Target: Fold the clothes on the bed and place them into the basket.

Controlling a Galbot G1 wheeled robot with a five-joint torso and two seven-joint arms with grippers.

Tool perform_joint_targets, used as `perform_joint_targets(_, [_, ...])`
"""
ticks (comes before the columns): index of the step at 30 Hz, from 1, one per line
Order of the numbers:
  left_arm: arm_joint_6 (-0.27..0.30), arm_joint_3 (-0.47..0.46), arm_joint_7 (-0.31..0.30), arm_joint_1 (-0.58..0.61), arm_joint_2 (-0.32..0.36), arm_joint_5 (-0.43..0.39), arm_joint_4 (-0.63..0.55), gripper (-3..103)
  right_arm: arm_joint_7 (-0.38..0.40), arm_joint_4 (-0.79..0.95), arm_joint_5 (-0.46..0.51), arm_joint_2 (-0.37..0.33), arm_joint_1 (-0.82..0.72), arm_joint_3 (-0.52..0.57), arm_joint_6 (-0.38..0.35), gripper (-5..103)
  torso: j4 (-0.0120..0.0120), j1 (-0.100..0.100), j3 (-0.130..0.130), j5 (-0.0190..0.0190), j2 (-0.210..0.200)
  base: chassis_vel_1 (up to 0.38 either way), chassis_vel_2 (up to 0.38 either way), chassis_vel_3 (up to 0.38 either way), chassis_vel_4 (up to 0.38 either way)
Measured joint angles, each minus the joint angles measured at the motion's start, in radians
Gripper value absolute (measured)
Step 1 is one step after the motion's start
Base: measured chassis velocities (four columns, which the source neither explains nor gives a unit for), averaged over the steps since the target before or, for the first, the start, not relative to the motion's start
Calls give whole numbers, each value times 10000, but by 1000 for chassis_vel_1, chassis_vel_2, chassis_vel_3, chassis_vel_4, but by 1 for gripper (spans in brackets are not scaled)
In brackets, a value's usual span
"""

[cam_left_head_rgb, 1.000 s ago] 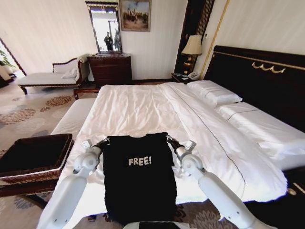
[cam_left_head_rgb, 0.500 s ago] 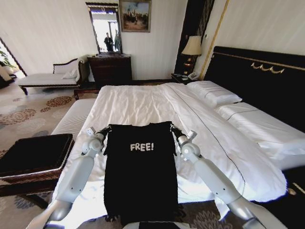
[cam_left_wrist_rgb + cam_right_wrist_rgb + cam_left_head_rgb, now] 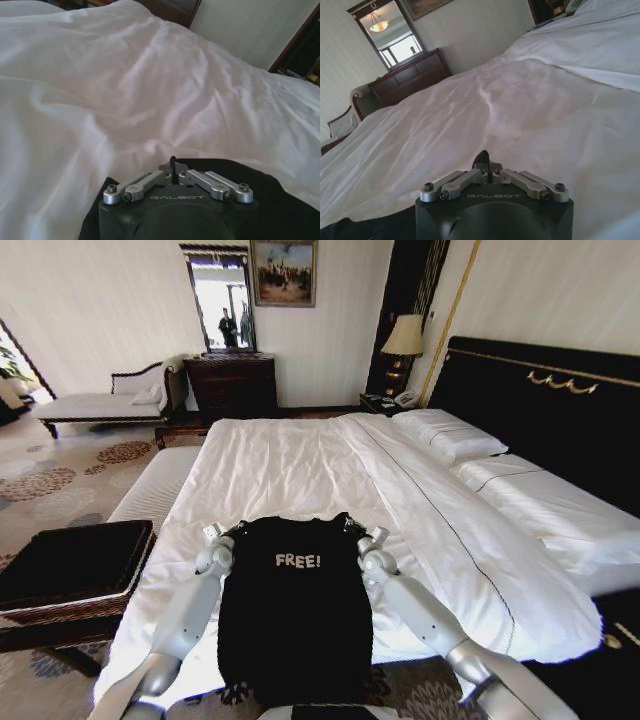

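The black T-shirt (image 3: 296, 620) with white "FREE!" lettering lies on the near end of the white bed (image 3: 290, 460), its lower part hanging over the bed's near edge. My left gripper (image 3: 237, 531) is shut on the shirt's upper left corner and my right gripper (image 3: 351, 527) is shut on its upper right corner. The left wrist view has the left gripper (image 3: 172, 169) pinching black cloth (image 3: 280, 200) low over the sheet (image 3: 125, 90). Black cloth pokes up between the closed fingers of the right gripper (image 3: 485, 162). The brown woven basket (image 3: 132, 570) with black fabric stands left of the bed.
A white-cushioned bench (image 3: 150, 490) runs along the bed's left side behind the basket. White pillows (image 3: 450, 435) and a black headboard (image 3: 540, 400) are at the right. A dark dresser (image 3: 232, 382) and a chaise (image 3: 100, 402) stand by the far wall.
Both arms reached farther over the bed with the shirt's top edge, first raising it and then lowering it. The two grippers have come closer together, bunching the top edge.
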Motion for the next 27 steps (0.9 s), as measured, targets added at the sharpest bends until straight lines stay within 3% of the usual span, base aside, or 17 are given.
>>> perform_joint_targets(1, [151, -71, -219, 185, 6, 12, -157, -2, 283, 130, 37, 32, -85, 17, -145, 0, 1, 0, 0, -2, 0, 0, 0, 0, 0])
perform_joint_targets(4, [234, -255, -378, 442, 48, 16, -437, 7, 532, 297, 20, 48, -225, 99, -233, -3, 0, 0, 0, -2, 0, 0, 0, 0, 0])
perform_joint_targets(7, [309, -747, -590, 1072, 233, -30, -1295, 17, 747, 764, -60, 21, -616, 533, -238, 13, 2, -1, -1, -3, 0, 0, 0, 0, 0])
perform_joint_targets(8, [309, -747, -590, 1072, 233, -30, -1295, 17, 747, 764, -60, 21, -616, 533, -238, 13, 2, -1, -1, -3, 0, 0, 0, 0, 0])
perform_joint_targets(11, [381, -1785, -772, 2300, 503, -146, -2804, 33, 1106, 1889, 249, -94, -1436, 1393, 51, 24, 4, 0, -1, -4, 0, 0, 0, 0, 0])
perform_joint_targets(13, [392, -2076, -833, 2599, 544, -173, -3155, 33, 1192, 2252, 365, -147, -1696, 1615, 118, 29, 0, 0, -2, -4, 0, 0, 0, 0, 0])
perform_joint_targets(15, [433, -3293, -890, 3878, 587, -329, -4343, 44, 1293, 3370, 665, -290, -2492, 2209, 245, 40, -4, -3, -3, -2, 1, 0, 0, 0, 0])
perform_joint_targets(18, [347, -4652, -634, 5713, 438, -602, -5613, 60, 1295, 4553, 1216, -298, -3334, 2579, 272, 51, 6, -6, -4, 2, 2, 0, 0, 0, 0])
perform_joint_targets(19, [347, -4652, -634, 5713, 438, -602, -5613, 60, 1295, 4553, 1216, -298, -3334, 2579, 272, 51, 6, -6, -4, 2, 2, 0, 0, 0, 0])
perform_joint_targets(21, [146, -5220, -226, 6953, 175, -796, -6361, 72, 1392, 5360, 2083, -104, -3982, 2529, 11, 61, 8, -6, -6, -6, 3, 0, 0, 0, 0])
perform_joint_targets(23, [-22, -5389, 67, 7500, -93, -790, -6762, 77, 1545, 5595, 2335, 160, -4371, 2383, -166, 73, 6, -7, -4, 1, 2, 0, 0, 0, 0])
perform_joint_targets(24, [-22, -5389, 67, 7500, -93, -790, -6762, 77, 1545, 5595, 2335, 160, -4371, 2383, -166, 73, 6, -7, -4, 1, 2, 0, 0, 0, 0])
perform_joint_targets(25, [-82, -5413, 175, 7662, -218, -762, -6893, 82, 1618, 5648, 2354, 307, -4543, 2330, -215, 73, 1, -6, -4, 0, 3, 0, 0, 0, 0])
perform_joint_targets(27, [-337, -5445, 533, 8006, -714, -449, -7328, 93, 1946, 5687, 2367, 711, -4913, 2220, -308, 83, -1, -5, -3, 1, 2, 0, 0, 0, 0])
